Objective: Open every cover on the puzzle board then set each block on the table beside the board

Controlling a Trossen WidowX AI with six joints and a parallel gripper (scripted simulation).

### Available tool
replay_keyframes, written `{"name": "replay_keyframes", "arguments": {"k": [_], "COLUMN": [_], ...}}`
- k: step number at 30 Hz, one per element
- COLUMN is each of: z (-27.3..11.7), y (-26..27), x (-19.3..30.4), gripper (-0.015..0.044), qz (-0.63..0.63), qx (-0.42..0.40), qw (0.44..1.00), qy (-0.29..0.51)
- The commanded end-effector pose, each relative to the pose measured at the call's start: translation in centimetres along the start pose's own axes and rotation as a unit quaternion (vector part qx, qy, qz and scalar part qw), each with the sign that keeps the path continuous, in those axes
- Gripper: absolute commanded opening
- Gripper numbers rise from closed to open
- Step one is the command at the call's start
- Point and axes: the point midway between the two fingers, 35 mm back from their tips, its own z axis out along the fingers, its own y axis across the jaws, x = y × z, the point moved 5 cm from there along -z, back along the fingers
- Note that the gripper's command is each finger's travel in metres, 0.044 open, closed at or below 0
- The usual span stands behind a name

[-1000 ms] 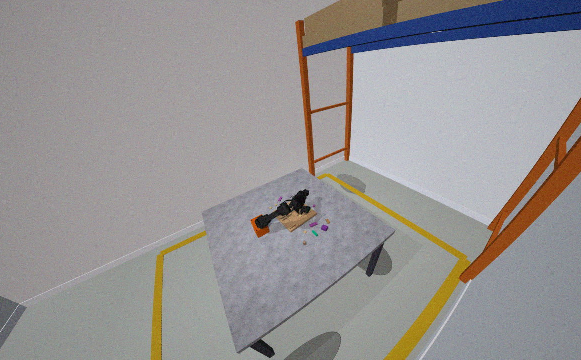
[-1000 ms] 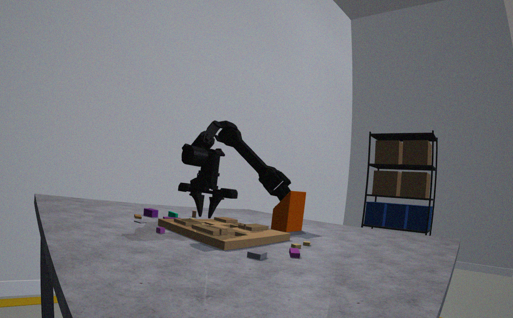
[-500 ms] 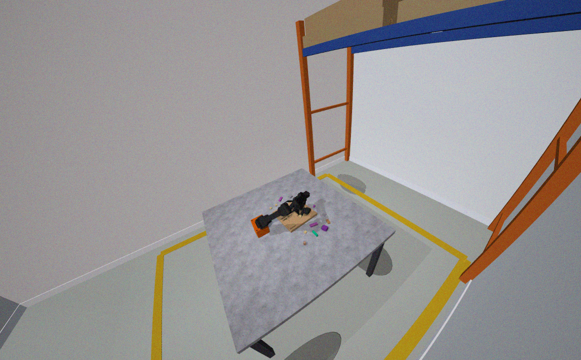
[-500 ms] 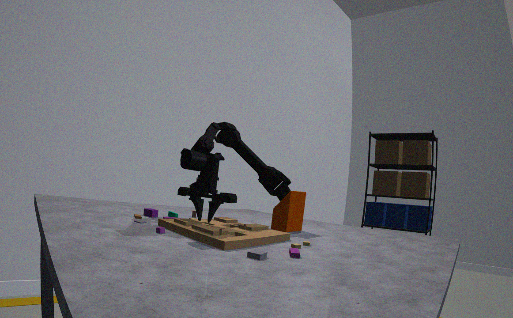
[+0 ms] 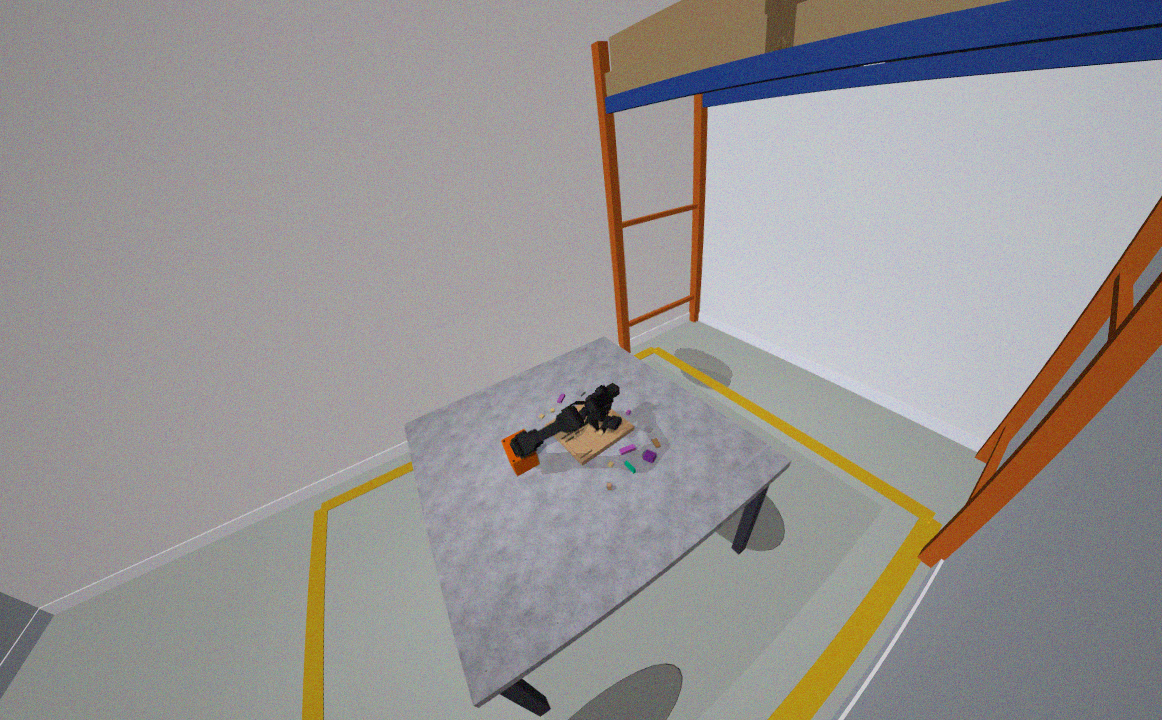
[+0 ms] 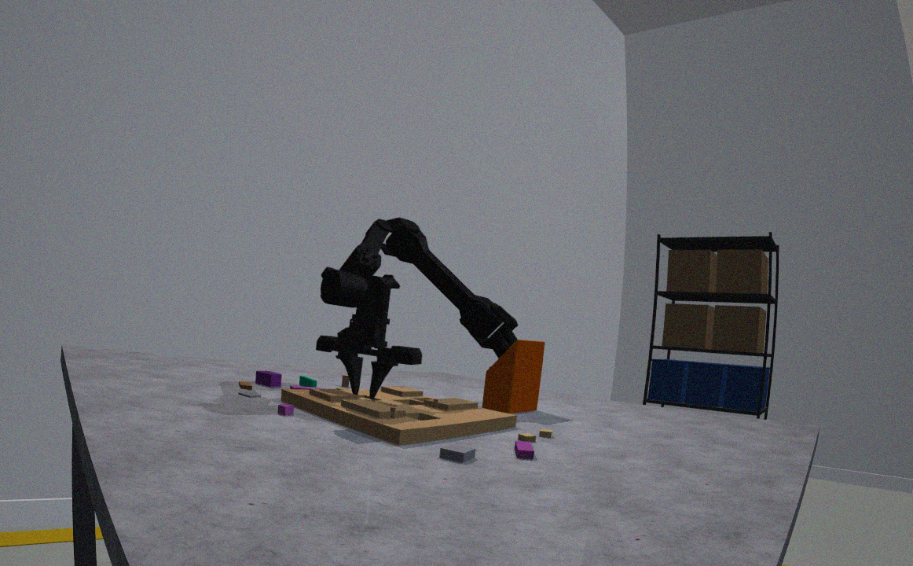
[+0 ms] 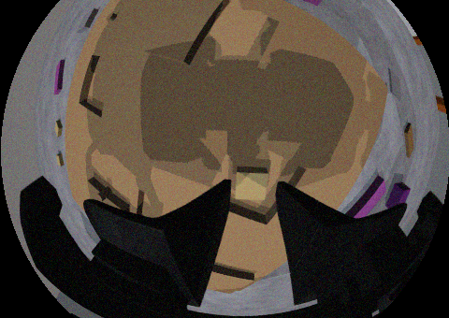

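The wooden puzzle board [image 5: 600,447] [image 6: 456,430] [image 7: 254,250] lies under my arm. My gripper [image 6: 364,396] [image 7: 253,187] is partly open, pointing down just over the board. The wrist view shows a pale yellow block [image 7: 251,190] in a well, between and just beyond the fingertips; the fingers hold nothing. Raised covers show on the board, among them a near cover [image 6: 368,406], a right cover [image 6: 454,403] and a back cover [image 6: 402,391]. Shadow hides much of the covers in the wrist view, so I cannot tell how far each stands open.
On the table [image 5: 513,555] [image 6: 269,485] around the board lie a grey block [image 6: 457,454], a magenta block [image 6: 524,450], a dark purple block [image 5: 649,455] [image 6: 268,378] [image 7: 398,195], a teal block [image 5: 629,466] [image 6: 308,381] and several small pieces. The orange arm base [image 5: 520,454] [image 6: 519,380] stands beside the board.
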Motion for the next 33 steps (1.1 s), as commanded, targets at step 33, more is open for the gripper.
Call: {"name": "replay_keyframes", "arguments": {"k": [33], "z": [-0.4], "y": [0.0], "x": [0.0], "gripper": [0.0080], "qz": [0.000], "qx": [-0.001], "qw": [1.000], "qy": [0.001]}}
